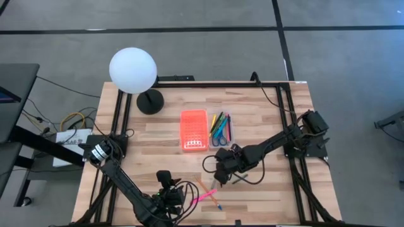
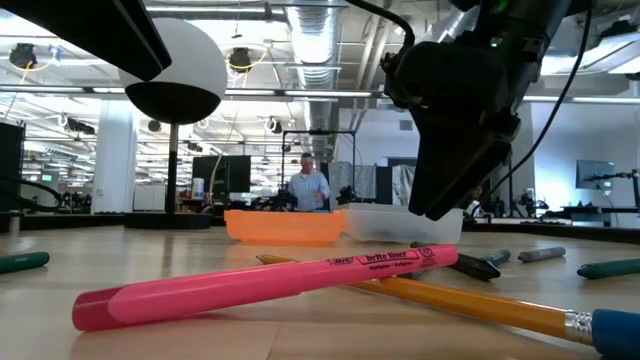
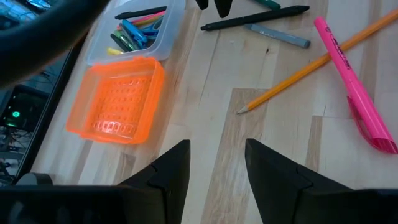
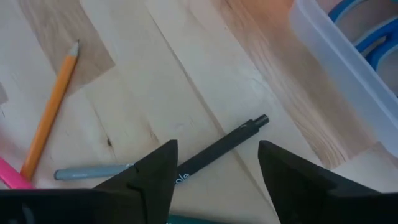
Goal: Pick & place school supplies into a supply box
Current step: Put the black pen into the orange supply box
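Observation:
The supply box lies open: its clear tray (image 1: 221, 128) (image 3: 140, 28) holds several pens and blue-handled scissors, and the orange lid (image 1: 194, 129) (image 3: 118, 99) rests flat beside it. A pink highlighter (image 1: 203, 197) (image 2: 270, 280) lies across a yellow pencil (image 2: 480, 300) (image 3: 311, 62) near the table's near edge. A black pen (image 4: 217, 149) (image 3: 255, 18) and a grey pen (image 4: 87, 172) lie flat under my right gripper (image 4: 217, 148) (image 1: 221, 176), which hovers open above the black pen. My left gripper (image 3: 216, 146) (image 1: 169, 189) is open over bare wood near the near edge.
A white globe lamp (image 1: 133, 70) on a black base stands at the far left of the table. Green pens (image 2: 610, 268) lie loose on the wood. Black frame rails run along the table's left and right sides. A person (image 2: 308, 188) stands in the room beyond.

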Robot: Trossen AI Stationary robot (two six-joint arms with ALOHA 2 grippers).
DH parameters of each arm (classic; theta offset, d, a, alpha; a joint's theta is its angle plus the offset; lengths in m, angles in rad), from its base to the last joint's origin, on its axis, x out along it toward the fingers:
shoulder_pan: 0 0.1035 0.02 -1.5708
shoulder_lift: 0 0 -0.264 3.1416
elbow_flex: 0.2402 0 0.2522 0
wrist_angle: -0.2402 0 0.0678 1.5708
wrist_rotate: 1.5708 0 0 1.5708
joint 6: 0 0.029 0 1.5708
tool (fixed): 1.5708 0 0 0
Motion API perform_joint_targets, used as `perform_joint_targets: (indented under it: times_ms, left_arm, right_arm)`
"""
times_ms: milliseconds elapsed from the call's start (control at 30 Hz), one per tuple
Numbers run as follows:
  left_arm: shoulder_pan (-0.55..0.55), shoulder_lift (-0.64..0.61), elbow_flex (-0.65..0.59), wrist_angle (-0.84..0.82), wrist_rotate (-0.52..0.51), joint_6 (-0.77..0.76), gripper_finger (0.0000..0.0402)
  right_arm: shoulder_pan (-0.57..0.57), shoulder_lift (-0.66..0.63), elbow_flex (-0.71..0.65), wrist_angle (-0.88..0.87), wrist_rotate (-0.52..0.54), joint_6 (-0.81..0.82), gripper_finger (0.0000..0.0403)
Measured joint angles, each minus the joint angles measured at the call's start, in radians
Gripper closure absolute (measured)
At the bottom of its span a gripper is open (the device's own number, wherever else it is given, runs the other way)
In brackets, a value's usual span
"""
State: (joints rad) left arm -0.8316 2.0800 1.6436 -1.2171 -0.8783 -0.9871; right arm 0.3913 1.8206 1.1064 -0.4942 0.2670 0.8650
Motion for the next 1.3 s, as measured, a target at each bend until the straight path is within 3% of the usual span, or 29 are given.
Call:
perform_joint_targets:
  times_ms: [667,1300]
  left_arm:
    - [0.000,0.000,0.000,0.000,0.000,0.000,0.0253]
    - [0.000,0.000,0.000,0.000,0.001,0.000,0.0253]
  right_arm:
    - [0.037,0.001,0.000,0.009,0.129,0.018,0.0203]
    - [0.038,0.050,-0.001,-0.003,0.125,0.050,0.0203]
